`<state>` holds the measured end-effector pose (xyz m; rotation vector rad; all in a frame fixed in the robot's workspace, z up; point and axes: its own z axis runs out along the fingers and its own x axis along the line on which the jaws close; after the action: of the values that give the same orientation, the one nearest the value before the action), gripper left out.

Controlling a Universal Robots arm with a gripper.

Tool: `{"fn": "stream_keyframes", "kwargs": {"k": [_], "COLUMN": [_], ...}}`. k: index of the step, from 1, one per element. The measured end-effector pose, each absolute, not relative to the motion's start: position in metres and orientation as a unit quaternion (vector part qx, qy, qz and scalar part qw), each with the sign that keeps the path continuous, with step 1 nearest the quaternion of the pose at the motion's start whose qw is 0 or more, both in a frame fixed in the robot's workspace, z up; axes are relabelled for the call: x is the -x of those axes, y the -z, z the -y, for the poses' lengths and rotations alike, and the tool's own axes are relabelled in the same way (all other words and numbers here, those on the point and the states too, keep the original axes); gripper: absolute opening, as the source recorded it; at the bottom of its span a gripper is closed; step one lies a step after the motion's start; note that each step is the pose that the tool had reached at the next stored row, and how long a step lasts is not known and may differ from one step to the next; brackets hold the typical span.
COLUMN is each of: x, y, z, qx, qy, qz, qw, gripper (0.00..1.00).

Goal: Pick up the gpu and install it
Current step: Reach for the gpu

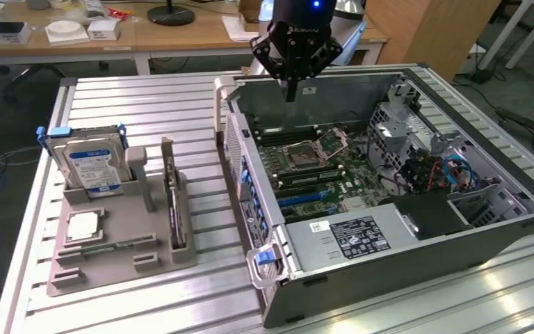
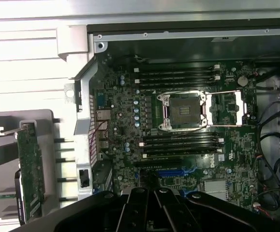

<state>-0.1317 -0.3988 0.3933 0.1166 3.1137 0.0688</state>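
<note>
gpu [image 1: 172, 202] sits outside the open case [image 1: 416, 271], we see, standing on edge in the gray tray [image 1: 109, 259] at the exterior view's left, near the hard drive [image 1: 91, 163]. above the case's motherboard we find the gripper [image 1: 290, 92], its pincer fully closed and holding nothing.

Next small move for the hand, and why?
Probably shift it toward the exterior view's left: the hand is shut and empty above the open case, while the gpu stands untouched in the grey holder beside it.
</note>
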Motion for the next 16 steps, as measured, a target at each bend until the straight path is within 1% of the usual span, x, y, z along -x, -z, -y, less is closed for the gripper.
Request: {"fn": "stream_keyframes", "kwargs": {"k": [16], "x": [0.144], "y": [-0.393], "z": [0.399], "qx": [-0.037], "qy": [-0.022], "qz": [-0.999], "qw": [0.012], "gripper": [0.1]}}
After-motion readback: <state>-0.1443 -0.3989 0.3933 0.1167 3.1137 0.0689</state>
